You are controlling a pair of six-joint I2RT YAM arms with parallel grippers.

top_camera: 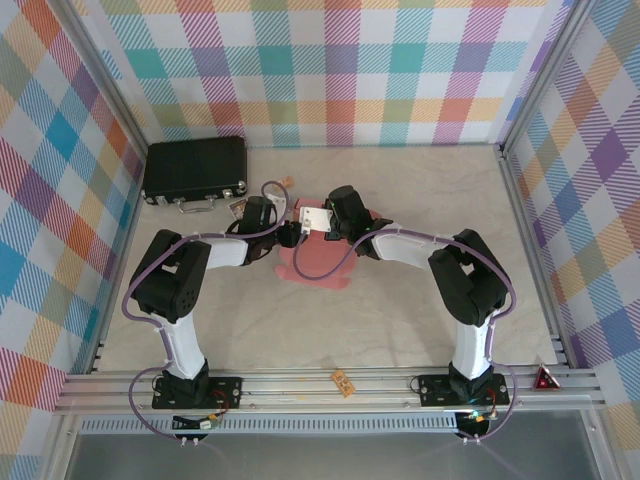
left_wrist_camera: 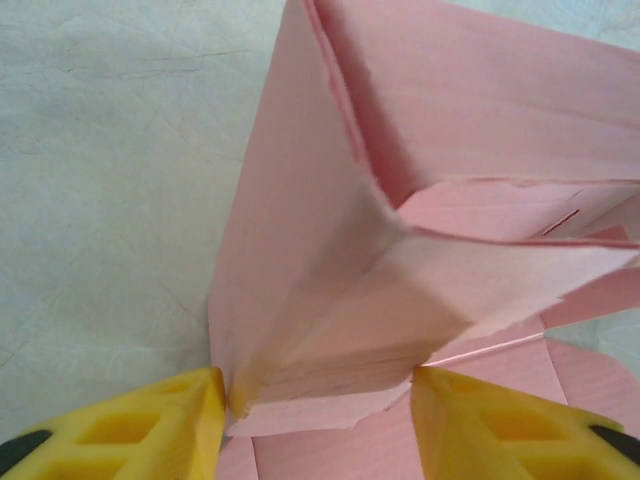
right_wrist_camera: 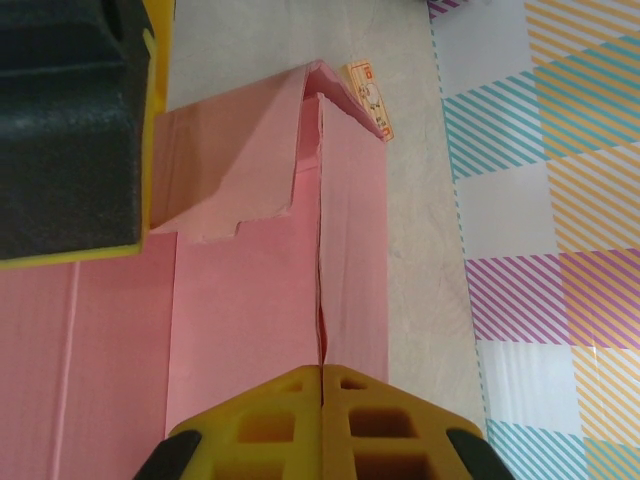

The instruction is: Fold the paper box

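The salmon-pink card paper box point(top_camera: 318, 265) lies half-folded on the bench point(top_camera: 400, 330); its long axis is unclear. The left hand point(left_wrist_camera: 318, 390), half-open, is around a raised corner, and the right hand point(right_wrist_camera: 322, 375) is pinched on a wall edge.

The desk point(top_camera: 420, 330) has a pale cream, slightly creased covering under soft, even light. 3 walls point(top_camera: 330, 70) of pastel plaid in teal, orange, pink, yellow and purple rise at the desk's far edge and along its 2 sides. Aluminium posts point(top_camera: 541, 75) slant up from the desk's far corners, and a slotted aluminium rail point(top_camera: 300, 390) runs along its near edge. A black hard case point(top_camera: 195, 172) lies in the desk's far-left corner, its handle toward the near side.
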